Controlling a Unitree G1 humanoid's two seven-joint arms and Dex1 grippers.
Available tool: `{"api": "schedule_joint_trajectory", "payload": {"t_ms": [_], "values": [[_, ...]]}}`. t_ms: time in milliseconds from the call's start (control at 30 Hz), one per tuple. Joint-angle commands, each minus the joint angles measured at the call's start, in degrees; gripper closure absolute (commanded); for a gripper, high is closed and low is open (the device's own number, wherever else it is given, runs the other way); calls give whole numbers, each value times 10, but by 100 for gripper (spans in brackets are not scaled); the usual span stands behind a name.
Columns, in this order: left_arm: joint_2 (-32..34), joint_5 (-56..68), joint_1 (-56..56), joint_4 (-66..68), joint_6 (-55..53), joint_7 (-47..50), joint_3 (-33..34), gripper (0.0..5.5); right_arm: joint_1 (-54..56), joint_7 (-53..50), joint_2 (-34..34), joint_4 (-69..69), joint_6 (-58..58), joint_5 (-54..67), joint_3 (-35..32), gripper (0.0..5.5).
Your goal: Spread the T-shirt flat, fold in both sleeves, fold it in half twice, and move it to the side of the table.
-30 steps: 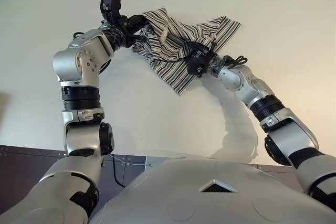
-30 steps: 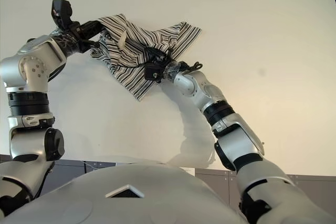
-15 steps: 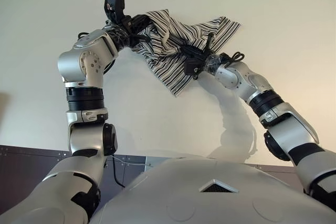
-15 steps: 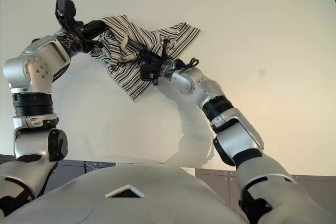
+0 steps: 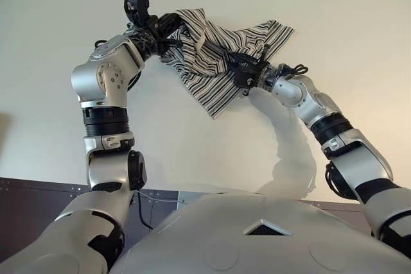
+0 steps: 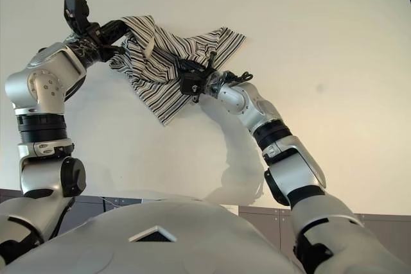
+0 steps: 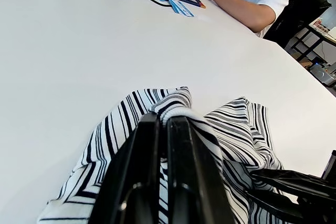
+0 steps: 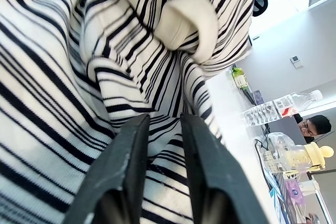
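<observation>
A black-and-white striped T-shirt (image 5: 215,78) lies crumpled on the white table (image 5: 334,11), far from me and near the middle. My left gripper (image 5: 172,29) is at the shirt's left edge. In the left wrist view its fingers (image 7: 178,145) are pressed together, with a fold of the striped cloth (image 7: 236,124) pinched at their tips. My right gripper (image 5: 234,61) is buried in the folds at the shirt's middle. In the right wrist view its two fingers (image 8: 128,156) stand close together with striped fabric (image 8: 105,51) between them and a cream collar band just past them.
Bare white tabletop surrounds the shirt on all sides. Across the table a person's arm (image 7: 236,3) rests near blue cards (image 7: 176,3) and a cable. Water bottles (image 8: 273,108) and small containers stand at the far end of the table.
My right gripper swung a little left, then back right. My left arm's elbow shifted right and its gripper rose slightly. The shirt's lower corner slid a bit left.
</observation>
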State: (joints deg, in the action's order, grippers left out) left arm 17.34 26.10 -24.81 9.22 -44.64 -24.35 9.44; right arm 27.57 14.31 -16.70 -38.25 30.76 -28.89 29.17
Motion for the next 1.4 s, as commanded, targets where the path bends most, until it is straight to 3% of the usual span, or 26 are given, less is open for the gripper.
{"api": "schedule_joint_trajectory", "payload": {"t_ms": [33, 133, 300, 633, 933, 1033, 1233, 1400], "values": [[-4, 0, 7, -6, 2, 8, 5, 540, -9, 20, -1, 27, 1, 6, -1, 367], [-5, 0, 5, -3, 4, 9, 7, 540, -15, 26, 3, 35, 1, -5, 9, 309], [-7, -3, -1, 4, 7, 8, 4, 540, -2, 9, 16, -8, 4, -32, 28, 309], [-9, 2, -1, 0, 6, 3, 6, 540, 48, -13, 26, -94, 29, 0, -7, 309], [-19, 10, 17, -25, -2, 13, 10, 540, 75, 211, 12, -70, -18, 169, -81, 309], [-26, 23, 5, -35, -4, 24, 26, 540, 112, 227, 16, -92, -47, 174, -94, 309], [-29, 32, -14, -45, -1, 40, 37, 540, 126, 278, -13, -109, -17, 145, -68, 309], [-24, 26, -14, -38, 4, 38, 36, 540, 137, 188, -92, -84, 182, -56, 46, 309]]}}
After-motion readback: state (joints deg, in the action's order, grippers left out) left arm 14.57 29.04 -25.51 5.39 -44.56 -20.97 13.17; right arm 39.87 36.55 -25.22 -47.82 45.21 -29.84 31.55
